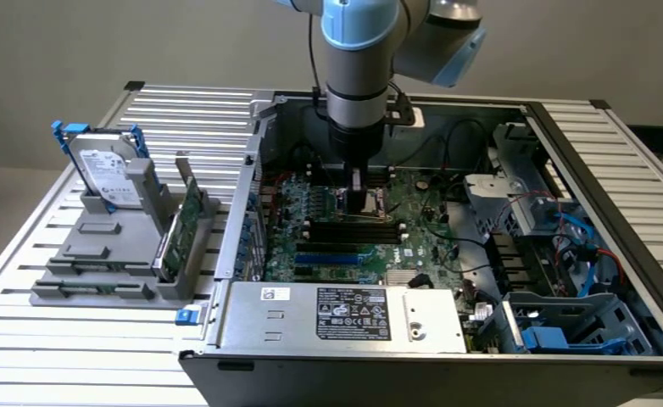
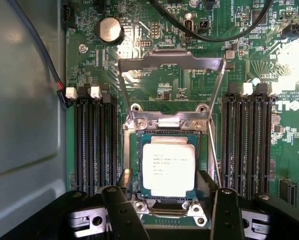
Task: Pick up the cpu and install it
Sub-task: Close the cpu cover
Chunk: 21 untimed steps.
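Cpu (image 2: 168,167) seated in socket, exterior view's 12 o'clock from power supply (image 1: 343,314); gripper (image 2: 168,202) jaws released above it; retention frame (image 2: 172,59) unlatched, likely needing closure.

A slatted metal table (image 1: 71,360) is carrying two things. An open computer case (image 1: 422,373) is lying toward the exterior view's right, and a grey rack (image 1: 88,275) is sitting just beside it, toward that view's left.

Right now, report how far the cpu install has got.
Done: the cpu lies flat in the motherboard socket. In hand: nothing; the open fingers stand apart on either side of it. Left: the socket's metal load plate stands raised, not clamped over the chip.
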Tool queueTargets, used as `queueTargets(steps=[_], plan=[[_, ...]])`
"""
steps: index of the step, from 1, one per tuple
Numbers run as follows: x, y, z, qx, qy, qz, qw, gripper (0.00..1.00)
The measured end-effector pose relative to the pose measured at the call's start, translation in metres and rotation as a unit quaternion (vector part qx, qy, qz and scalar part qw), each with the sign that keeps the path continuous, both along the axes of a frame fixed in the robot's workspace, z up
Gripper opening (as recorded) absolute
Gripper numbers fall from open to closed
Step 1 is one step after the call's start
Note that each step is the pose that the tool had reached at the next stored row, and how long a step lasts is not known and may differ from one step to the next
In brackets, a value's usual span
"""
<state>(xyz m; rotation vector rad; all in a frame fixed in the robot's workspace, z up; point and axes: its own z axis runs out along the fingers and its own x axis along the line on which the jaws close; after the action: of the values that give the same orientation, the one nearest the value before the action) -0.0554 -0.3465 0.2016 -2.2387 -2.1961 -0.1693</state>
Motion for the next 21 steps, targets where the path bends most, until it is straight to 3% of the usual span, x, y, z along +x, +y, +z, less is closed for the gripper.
queueTargets(steps=[3, 9, 15, 21], plan=[[0.001, 0.0000, 0.0078, 0.0000, 0.0007, 0.000, 1.0000, 0.63], [0.004, 0.0000, 0.0327, -0.0001, 0.0020, 0.000, 1.0000, 0.63], [0.008, 0.0000, 0.0481, 0.0000, 0.0027, 0.000, 1.0000, 0.63], [0.011, 0.0000, 0.0575, 0.0000, 0.0032, 0.000, 1.0000, 0.60]])
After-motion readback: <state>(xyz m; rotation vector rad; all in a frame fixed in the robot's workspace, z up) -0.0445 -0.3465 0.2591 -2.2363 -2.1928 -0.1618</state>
